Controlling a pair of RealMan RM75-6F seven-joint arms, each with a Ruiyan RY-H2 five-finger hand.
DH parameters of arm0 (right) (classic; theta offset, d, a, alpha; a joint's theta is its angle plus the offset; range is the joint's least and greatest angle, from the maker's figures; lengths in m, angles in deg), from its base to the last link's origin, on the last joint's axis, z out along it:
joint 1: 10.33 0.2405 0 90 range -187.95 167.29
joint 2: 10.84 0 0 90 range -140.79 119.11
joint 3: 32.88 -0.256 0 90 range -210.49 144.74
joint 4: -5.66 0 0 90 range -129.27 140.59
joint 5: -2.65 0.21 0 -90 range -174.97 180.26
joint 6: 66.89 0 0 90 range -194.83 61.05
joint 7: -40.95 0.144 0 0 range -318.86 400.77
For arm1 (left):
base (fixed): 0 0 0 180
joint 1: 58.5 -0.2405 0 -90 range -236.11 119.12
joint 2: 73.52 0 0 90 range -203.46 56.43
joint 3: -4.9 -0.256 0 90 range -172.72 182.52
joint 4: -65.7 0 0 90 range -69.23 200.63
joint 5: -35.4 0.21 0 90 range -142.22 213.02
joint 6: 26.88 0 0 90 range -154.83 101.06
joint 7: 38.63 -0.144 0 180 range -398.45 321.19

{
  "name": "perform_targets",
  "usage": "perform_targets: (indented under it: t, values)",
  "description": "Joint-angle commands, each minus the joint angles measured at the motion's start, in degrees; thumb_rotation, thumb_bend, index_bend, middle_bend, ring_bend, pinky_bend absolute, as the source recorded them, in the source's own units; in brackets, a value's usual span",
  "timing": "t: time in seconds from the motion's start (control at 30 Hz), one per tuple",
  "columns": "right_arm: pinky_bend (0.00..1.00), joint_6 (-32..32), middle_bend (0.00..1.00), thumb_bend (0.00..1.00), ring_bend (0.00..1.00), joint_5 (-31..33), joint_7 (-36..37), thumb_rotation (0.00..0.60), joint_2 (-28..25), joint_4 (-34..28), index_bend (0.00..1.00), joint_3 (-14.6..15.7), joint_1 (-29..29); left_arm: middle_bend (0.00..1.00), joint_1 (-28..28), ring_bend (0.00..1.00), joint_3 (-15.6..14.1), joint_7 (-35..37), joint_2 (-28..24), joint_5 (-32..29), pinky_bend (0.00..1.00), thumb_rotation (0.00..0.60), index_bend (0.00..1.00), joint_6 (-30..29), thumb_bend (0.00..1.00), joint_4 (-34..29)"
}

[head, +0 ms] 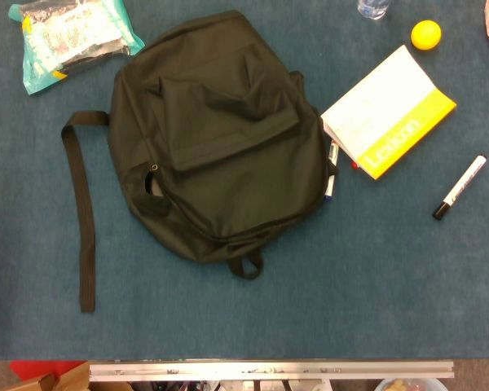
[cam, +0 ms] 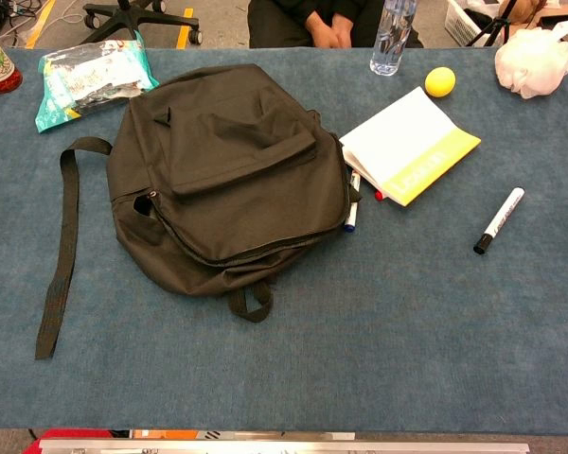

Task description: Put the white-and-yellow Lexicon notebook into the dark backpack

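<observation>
Backpack strap (cam: 64,255) lies nearest to the robot's side, stretched along the blue counter (cam: 379,359). Behind it the dark backpack (cam: 222,180) lies flat, its top handle toward the near edge. Its main zipper looks partly open at the left side, but I cannot tell how wide the opening is.

Just beside the backpack, on its right, lies the white-and-yellow Lexicon notebook (head: 387,112), closed and flat, turned at an angle, with the yellow band on its near-right side. Its near-left corner almost touches the bag, and some pens (head: 332,175) lie between the two. I judge it to be light and rather thin, with a smooth cover that may slip, and it may bend if it is held at one corner only. The free right edge, or the yellow spine side, seems the best place to take hold, because a thumb could go under there.

A black-capped marker (head: 460,187) lies well apart on the right. Farther away are a yellow ball (head: 426,34), a water bottle (cam: 392,36) and a wipes packet (head: 73,37).

Neither hand shows in either view, so their pose and state cannot be told.
</observation>
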Motion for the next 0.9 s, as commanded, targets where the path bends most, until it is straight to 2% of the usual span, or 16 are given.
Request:
perform_targets:
  t: [0.03,0.27,0.33,0.47,0.73,0.9]
  values:
    - [0.26,-0.4,0.37,0.0,0.25,0.0,-0.3,0.6,-0.1,-0.3,0.35,0.0,0.2,0.19,0.1,0.1,-0.1,0.1,0.1,-0.1,0.08,0.6,0.26,0.3,0.1,0.3]
    - [0.26,-5.1,0.37,0.02,0.25,1.4,-2.6,0.6,-1.4,-0.9,0.35,-1.5,3.4,0.19,0.0,0.1,-0.1,0.6,0.4,-0.2,0.08,0.6,0.26,0.2,0.1,0.8]
    - [0.27,-8.5,0.37,0.07,0.25,2.8,-4.3,0.6,-1.5,-0.7,0.35,-2.3,5.4,0.19,0.0,0.1,-0.1,0.8,0.5,-0.2,0.08,0.6,0.26,0.2,0.1,0.9]
    - [0.28,-15.7,0.37,0.1,0.25,6.2,-8.7,0.6,-0.6,0.9,0.35,-3.7,9.7,0.19,-0.2,0.1,-0.3,1.2,0.7,-0.2,0.08,0.6,0.26,0.2,0.1,1.1]
    - [0.28,-27.4,0.37,0.12,0.25,14.6,-15.4,0.6,7.3,10.1,0.35,-6.8,17.7,0.19,-1.0,0.1,-0.4,2.8,0.3,-0.9,0.08,0.6,0.26,-0.5,0.1,1.4]
    - [0.28,-30.5,0.37,0.12,0.25,17.0,-17.7,0.6,12.2,16.1,0.35,-7.7,21.1,0.19,-1.6,0.1,-0.5,3.8,-0.2,-1.4,0.08,0.6,0.26,-0.8,0.1,1.4]
